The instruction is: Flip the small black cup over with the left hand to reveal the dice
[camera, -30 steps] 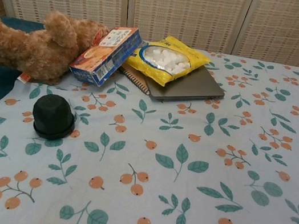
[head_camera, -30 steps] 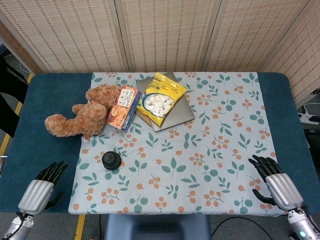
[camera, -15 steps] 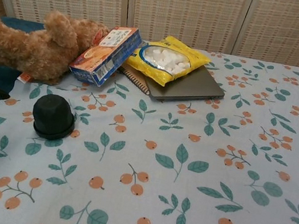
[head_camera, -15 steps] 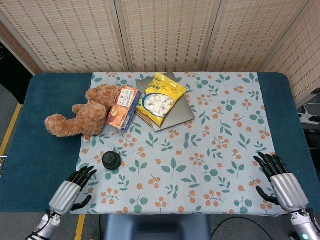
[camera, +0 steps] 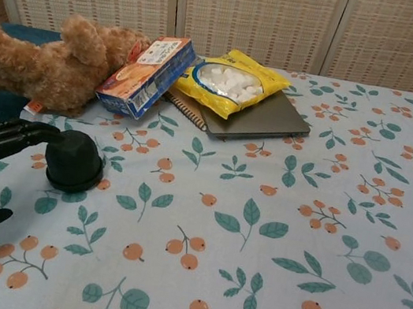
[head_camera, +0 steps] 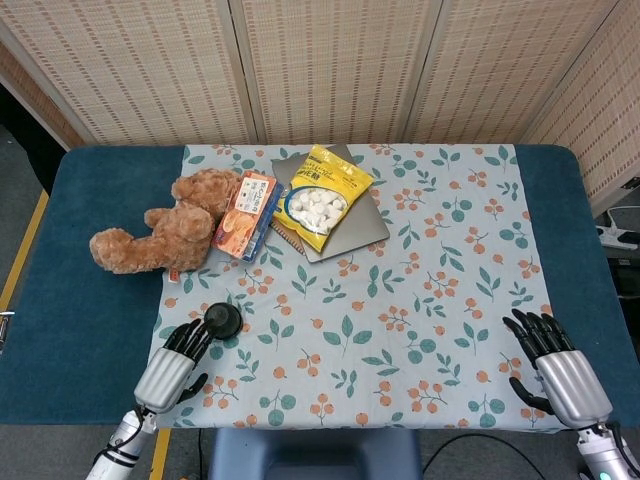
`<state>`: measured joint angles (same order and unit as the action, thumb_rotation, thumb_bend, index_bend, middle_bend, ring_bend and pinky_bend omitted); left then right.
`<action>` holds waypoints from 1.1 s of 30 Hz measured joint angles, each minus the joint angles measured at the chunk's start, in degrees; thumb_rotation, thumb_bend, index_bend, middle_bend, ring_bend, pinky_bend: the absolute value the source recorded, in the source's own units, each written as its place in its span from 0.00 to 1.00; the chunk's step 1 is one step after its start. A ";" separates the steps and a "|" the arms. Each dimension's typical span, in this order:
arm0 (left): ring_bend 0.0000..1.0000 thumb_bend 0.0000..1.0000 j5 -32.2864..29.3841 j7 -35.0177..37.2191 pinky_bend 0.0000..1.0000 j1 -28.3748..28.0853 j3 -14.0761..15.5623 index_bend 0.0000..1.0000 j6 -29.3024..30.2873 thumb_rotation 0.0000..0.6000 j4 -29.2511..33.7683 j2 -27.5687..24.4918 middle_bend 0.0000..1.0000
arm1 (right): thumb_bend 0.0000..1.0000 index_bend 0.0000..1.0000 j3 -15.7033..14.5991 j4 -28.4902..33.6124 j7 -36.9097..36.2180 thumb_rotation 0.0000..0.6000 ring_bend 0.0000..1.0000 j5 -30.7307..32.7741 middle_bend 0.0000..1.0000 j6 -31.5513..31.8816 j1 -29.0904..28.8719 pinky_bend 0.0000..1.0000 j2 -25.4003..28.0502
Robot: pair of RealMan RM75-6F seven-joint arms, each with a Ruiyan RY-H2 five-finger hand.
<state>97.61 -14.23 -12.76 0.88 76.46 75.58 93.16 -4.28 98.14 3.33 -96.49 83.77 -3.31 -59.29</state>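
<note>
Black and small, the cup sits upside down on the flowery cloth near the front left part of the bench. The dice do not show.

The left robot hand is just in front of the cup and a bit to its left. Its fingers are spread apart and reach toward the cup, with the tips right beside it. In the chest view the tips look like they may touch the cup's side, but it is hard to tell. The hand holds nothing.

The right robot hand is at the front right corner of the cloth, well apart from the cup. Its fingers are spread too, and it holds nothing.

Farther back lies a brown teddy. An orange box leans on the teddy. Next to the box, a yellow bag of white sweets lies on top of a grey laptop.
</note>
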 measured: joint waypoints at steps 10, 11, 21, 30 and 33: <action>0.00 0.34 -4.31 -3.69 0.08 -2.18 -2.73 0.00 -1.80 1.00 -4.31 3.75 0.00 | 0.22 0.00 0.17 0.11 -0.81 1.00 0.00 0.29 0.00 -0.40 -0.14 0.00 0.41; 0.00 0.34 -4.35 -3.64 0.08 -2.41 -2.60 0.00 -1.90 1.00 -4.17 3.80 0.00 | 0.22 0.00 0.17 0.10 -0.89 1.00 0.00 0.28 0.00 -0.40 -0.15 0.00 0.44; 0.00 0.34 -4.76 -4.23 0.08 -3.89 -2.60 0.00 -1.93 1.00 -5.06 5.10 0.00 | 0.22 0.00 -0.02 0.30 -0.33 1.00 0.00 0.23 0.00 -1.11 -0.28 0.00 0.38; 0.00 0.34 -5.63 -2.67 0.09 -5.30 -2.54 0.00 -2.69 1.00 -7.81 6.98 0.00 | 0.22 0.00 0.22 0.58 0.67 1.00 0.00 0.99 0.00 -1.84 -0.45 0.00 0.06; 0.00 0.34 -5.56 -2.68 0.09 -5.54 -2.14 0.00 -2.67 1.00 -8.39 7.42 0.00 | 0.22 0.00 0.23 0.62 0.67 1.00 0.00 1.02 0.00 -1.81 -0.42 0.00 0.07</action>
<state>92.05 -16.92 -18.29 -1.26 73.79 67.19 100.58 -4.05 98.76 4.00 -95.48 81.96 -3.73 -59.22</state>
